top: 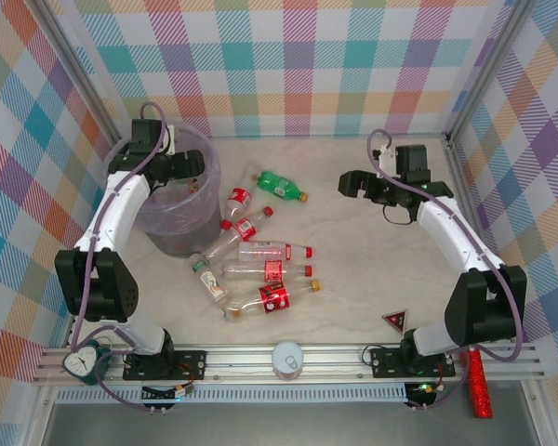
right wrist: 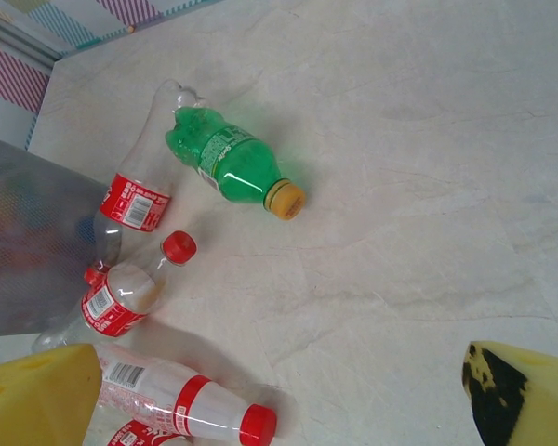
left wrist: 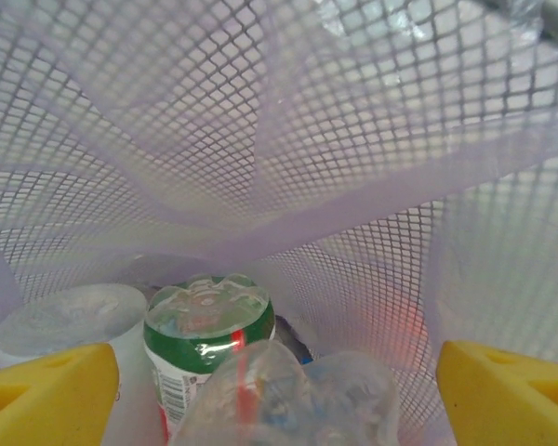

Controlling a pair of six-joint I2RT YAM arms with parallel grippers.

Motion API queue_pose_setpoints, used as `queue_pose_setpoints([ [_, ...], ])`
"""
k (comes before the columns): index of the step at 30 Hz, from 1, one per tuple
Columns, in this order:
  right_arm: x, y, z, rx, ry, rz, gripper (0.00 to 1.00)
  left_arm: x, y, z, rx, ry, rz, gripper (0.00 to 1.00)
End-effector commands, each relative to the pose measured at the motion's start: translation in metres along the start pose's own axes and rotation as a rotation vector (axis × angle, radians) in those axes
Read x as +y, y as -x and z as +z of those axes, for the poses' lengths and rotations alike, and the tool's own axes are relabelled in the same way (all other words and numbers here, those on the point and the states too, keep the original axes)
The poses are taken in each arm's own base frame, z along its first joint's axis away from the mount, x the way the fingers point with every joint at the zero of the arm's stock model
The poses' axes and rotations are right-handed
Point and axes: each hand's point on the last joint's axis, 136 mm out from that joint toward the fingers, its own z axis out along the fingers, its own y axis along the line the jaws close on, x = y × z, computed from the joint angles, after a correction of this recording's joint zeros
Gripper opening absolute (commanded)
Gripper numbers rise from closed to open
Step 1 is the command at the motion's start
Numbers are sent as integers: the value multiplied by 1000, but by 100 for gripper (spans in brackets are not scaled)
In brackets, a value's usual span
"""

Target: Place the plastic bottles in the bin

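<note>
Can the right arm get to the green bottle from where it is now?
Probably yes. The right gripper is open, just to the right of the green bottle, with bare table between them; the bottle's yellow-capped end points that way.

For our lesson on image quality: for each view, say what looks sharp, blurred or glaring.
Top external: even light, sharp throughout, faint shadows under the bottles. Left wrist: bin mesh sharp, nearest clear bottle blurred, glint on the green-labelled bottle. Right wrist: green bottle crisp with soft shadow; bin at left blurred.
</note>
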Motion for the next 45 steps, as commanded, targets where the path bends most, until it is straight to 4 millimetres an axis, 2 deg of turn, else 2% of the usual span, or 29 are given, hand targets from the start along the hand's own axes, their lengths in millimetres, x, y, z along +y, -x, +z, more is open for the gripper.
queue_pose_setpoints([
  [1, 13, 5, 7, 18, 45, -73, 100, 4, 17, -28, -31, 48, 7, 91],
  [5, 27, 1, 28, 87, 63, -172, 97, 12, 26, -53, -58, 111, 5, 98],
  [10, 30, -16, 79, 215, 45, -294, 93, 9, 31, -84, -107, 106, -21, 100],
  [16, 37, -18, 137, 306, 27, -439, 92, -18, 16, -130, -205, -10, -103, 100],
  [22, 37, -21, 186, 366, 2, -503, 93, -62, -17, -157, -224, -127, -111, 99],
  [28, 39, -28, 220, 405, 16, -499, 100, -101, -50, -165, -201, -216, -94, 99],
  [33, 41, -42, 241, 447, 32, -487, 99, -123, -67, -158, -169, -271, -95, 99],
  [40, 37, -49, 259, 469, 54, -462, 100, -142, -68, -153, -168, -353, -105, 98],
  [45, 35, -53, 264, 474, 63, -457, 92, -143, -67, -155, -156, -349, -99, 98],
])
